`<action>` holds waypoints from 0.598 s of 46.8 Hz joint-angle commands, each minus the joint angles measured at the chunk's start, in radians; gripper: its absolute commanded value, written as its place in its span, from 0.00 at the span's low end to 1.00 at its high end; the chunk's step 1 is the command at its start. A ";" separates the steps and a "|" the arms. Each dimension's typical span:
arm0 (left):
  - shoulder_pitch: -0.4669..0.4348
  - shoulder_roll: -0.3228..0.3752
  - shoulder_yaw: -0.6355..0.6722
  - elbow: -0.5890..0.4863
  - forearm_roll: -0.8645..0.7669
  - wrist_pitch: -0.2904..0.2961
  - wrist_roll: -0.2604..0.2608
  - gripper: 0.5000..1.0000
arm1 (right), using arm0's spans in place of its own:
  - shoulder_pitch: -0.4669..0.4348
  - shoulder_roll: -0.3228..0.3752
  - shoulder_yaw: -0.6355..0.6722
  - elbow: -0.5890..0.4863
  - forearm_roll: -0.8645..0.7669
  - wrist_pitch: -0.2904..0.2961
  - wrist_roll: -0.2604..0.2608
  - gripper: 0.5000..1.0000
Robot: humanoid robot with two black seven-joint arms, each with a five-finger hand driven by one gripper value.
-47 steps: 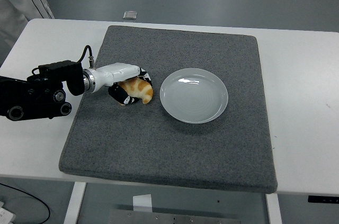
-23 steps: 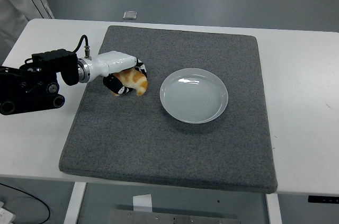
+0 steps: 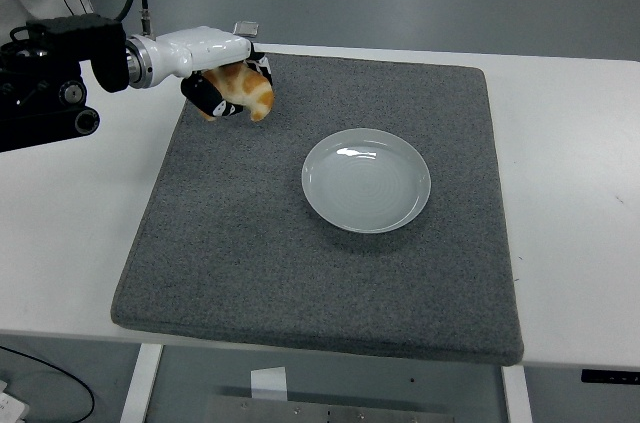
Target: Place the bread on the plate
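My left hand (image 3: 232, 91) is shut on the bread (image 3: 246, 88), a golden-brown croissant-shaped piece, and holds it in the air above the far left part of the grey mat (image 3: 300, 273). The hand's black fingers (image 3: 205, 95) curl under and around the bread. The plate (image 3: 366, 180), round and pale grey-white, lies on the mat to the right of the hand and nearer to me, with nothing on it. My right arm is out of view.
The mat covers most of the white table (image 3: 580, 163). A small grey object (image 3: 245, 29) lies at the table's far edge, just behind my left hand. My left forearm (image 3: 50, 78) hangs over the table's left part.
My left hand has lifted the bread off the mat and carried it up and toward the far left, away from the plate. The plate has not moved.
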 commanded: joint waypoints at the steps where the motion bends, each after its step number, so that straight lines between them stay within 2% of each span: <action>1: -0.013 0.005 -0.025 0.000 -0.001 -0.008 0.000 0.00 | 0.000 0.000 0.000 0.000 0.000 0.000 -0.001 0.86; 28: -0.071 -0.003 -0.154 0.008 -0.034 -0.110 0.002 0.00 | 0.000 0.000 0.000 0.000 0.000 0.000 -0.001 0.86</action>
